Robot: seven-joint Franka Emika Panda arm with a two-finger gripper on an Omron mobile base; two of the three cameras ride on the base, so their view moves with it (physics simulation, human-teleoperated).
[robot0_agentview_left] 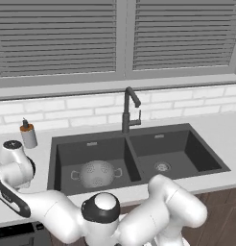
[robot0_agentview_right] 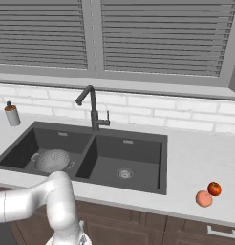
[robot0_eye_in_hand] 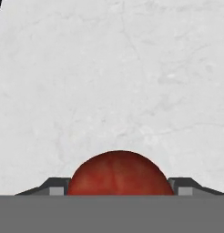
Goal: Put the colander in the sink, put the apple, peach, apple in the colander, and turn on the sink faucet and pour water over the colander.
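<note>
1. My end effector (robot0_eye_in_hand: 118, 191) sits low over the pale marbled tabletop (robot0_eye_in_hand: 114, 73), with a dark red apple (robot0_eye_in_hand: 118, 175) between its two finger tips (robot0_eye_in_hand: 57, 187).
2. The tips stand just beside the apple on either side; I cannot tell whether they press on it or are still apart from it, so I cannot call it grasped or released.
3. The colander (robot0_agentview_left: 97, 173) lies in the left basin of the sink (robot0_agentview_left: 53, 161), bowl up, its loop handles out to the sides, with no fruit showing inside.
4. The sink faucet (robot0_agentview_left: 128, 109) rises behind the divider between the two basins.
5. On the tabletop to the right of the sink, the peach (robot0_agentview_right: 204, 198) lies near the front edge, with a second red apple (robot0_agentview_right: 214, 188) touching or just beside it.
6. A soap dispenser (robot0_agentview_left: 28, 133) stands on the tabletop left of the sink, near the tiled wall.
</note>
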